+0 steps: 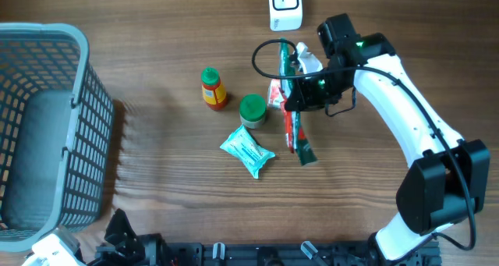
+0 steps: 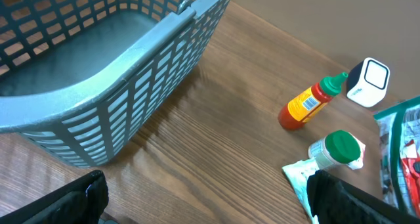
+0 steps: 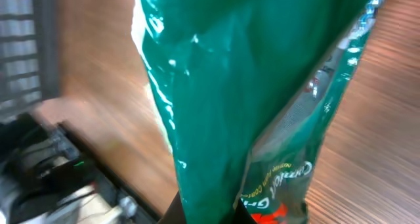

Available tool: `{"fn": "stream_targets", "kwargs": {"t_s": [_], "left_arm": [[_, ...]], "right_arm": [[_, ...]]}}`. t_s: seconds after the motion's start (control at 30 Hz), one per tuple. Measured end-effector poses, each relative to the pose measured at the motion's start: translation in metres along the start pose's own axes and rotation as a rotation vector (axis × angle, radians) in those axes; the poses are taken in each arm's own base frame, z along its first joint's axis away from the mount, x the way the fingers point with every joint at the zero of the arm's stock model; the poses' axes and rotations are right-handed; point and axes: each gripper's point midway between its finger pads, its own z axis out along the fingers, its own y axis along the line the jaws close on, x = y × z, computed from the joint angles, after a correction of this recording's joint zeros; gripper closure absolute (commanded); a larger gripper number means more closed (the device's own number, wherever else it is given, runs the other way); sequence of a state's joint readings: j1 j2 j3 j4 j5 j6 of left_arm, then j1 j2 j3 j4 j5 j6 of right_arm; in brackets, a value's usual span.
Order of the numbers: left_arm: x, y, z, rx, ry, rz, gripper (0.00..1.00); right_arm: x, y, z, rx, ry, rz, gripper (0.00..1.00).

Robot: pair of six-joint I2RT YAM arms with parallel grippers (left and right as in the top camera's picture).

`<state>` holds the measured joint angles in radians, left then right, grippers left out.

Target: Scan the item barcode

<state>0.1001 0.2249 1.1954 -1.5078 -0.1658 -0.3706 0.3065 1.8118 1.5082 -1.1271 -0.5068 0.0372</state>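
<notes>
- Pouch (image 1: pixel 300 145) sits at 2 o'clock on the bench (image 1: pixel 156 188), just at 6 o'clock of the scanner (image 1: pixel 285 5).
- Right gripper (image 1: pixel 300 94) has its jaws closed on the pouch's upper half.
- Left gripper (image 2: pixel 207 184) is parked at 7 o'clock, jaws wide open and empty.
- Handling, my read: light, floppy and glossy film. It will likely sag, twist and slip.
- Best hold is a flat seam or top edge, clear of the barcode. Don't crush the contents.
- Overhead shows the pouch-to-scanner layout. Can't tell whether the pouch's low end touches the bench.
- Right wrist shows wrinkled green film and some print, with no barcode visible and the jaws hidden.
- Left wrist shows the basket (image 2: pixel 131 86), bottle (image 2: pixel 308 104) and jar (image 2: pixel 341 148), plus only the pouch's edge.
</notes>
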Motion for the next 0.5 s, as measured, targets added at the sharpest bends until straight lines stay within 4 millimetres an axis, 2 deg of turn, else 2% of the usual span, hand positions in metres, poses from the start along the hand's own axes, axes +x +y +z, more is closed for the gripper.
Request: {"fn": "stream_targets", "kwargs": {"t_s": [0.07, 0.2, 0.3, 0.37, 0.5], "left_arm": [[0.0, 0.0, 0.0, 0.0, 0.0, 0.0, 0.0], [0.0, 0.0, 0.0, 0.0, 0.0, 0.0, 0.0], [0.0, 0.0, 0.0, 0.0, 0.0, 0.0, 0.0], [0.0, 0.0, 0.0, 0.0, 0.0, 0.0, 0.0], [0.0, 0.0, 0.0, 0.0, 0.0, 0.0, 0.0]], "right_arm": [[0.002, -0.022, 0.0, 0.131, 0.003, 0.048, 0.93], [-0.007, -0.041, -0.003, 0.239, -0.039, 0.065, 0.87], [-0.007, -0.046, -0.001, 0.262, -0.043, 0.069, 0.84], [-0.006, -0.044, 0.001, 0.262, -0.038, 0.063, 0.96], [-0.009, -0.034, 0.006, 0.258, -0.047, 0.037, 0.96]]}}
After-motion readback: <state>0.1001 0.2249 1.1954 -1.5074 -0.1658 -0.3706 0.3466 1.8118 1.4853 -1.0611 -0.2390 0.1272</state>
